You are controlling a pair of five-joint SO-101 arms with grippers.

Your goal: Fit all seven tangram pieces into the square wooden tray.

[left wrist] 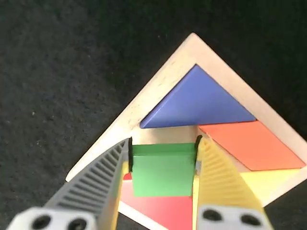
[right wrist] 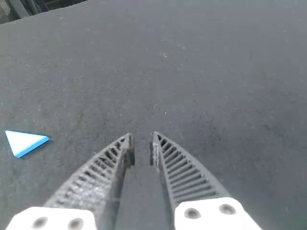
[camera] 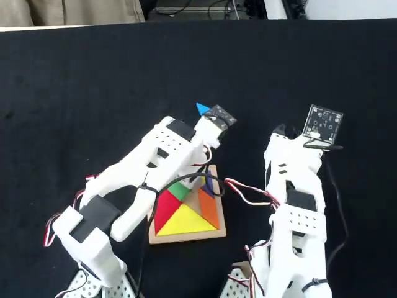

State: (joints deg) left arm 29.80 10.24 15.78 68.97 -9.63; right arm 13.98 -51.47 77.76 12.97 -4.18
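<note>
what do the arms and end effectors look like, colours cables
The left arm and right arm are white shells with black motor blocks and red, white and black wires. The left end effector has one grey and one yellow ribbed finger; the right end effector has two dark ribbed ones.

My right gripper (right wrist: 142, 144) hangs over the black cloth (right wrist: 216, 72). Its dark ribbed fingers (right wrist: 103, 177) are barely apart, and I see bare cloth in the slit. One light blue triangle piece (right wrist: 26, 143) lies flat on the cloth, well apart from the gripper, off to one finger's side, with one corner aimed toward the gripper.
</note>
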